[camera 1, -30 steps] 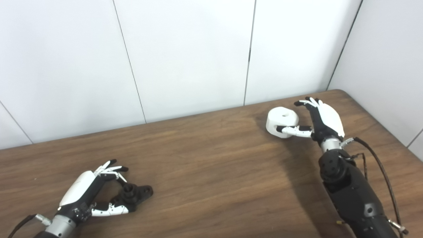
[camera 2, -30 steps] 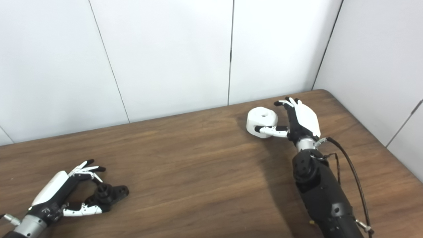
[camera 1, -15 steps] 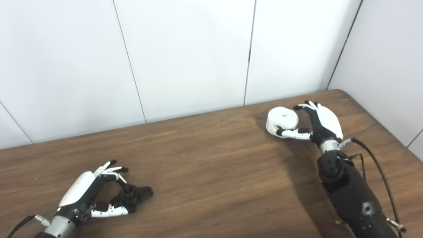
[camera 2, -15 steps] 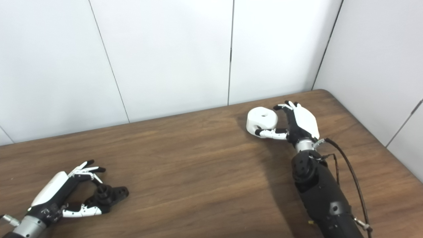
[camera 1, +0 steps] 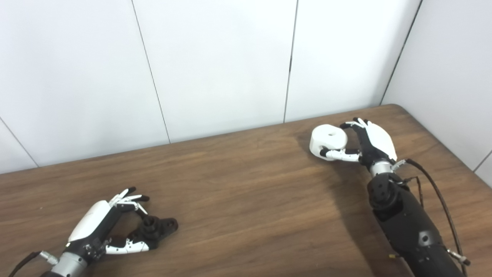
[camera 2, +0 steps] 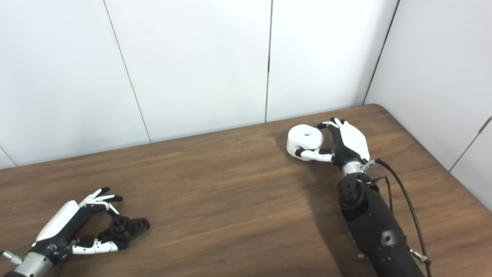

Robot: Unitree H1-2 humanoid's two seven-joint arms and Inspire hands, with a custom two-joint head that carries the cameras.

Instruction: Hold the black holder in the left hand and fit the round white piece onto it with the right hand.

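Left hand (camera 1: 102,227) cups the black holder (camera 1: 155,227) on the table (camera 1: 238,200), fingers apart, grip not closed. Far right, right hand (camera 1: 369,142) is open around the white piece (camera 1: 327,141). I'm at pickup; next: close, lift both, align hole.

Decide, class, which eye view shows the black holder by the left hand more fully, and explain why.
The left eye view. There the black holder sits well inside the frame with the left hand and its wrist visible around it. The right eye view shows the same holder nearer the left edge, with the wrist partly cut off.
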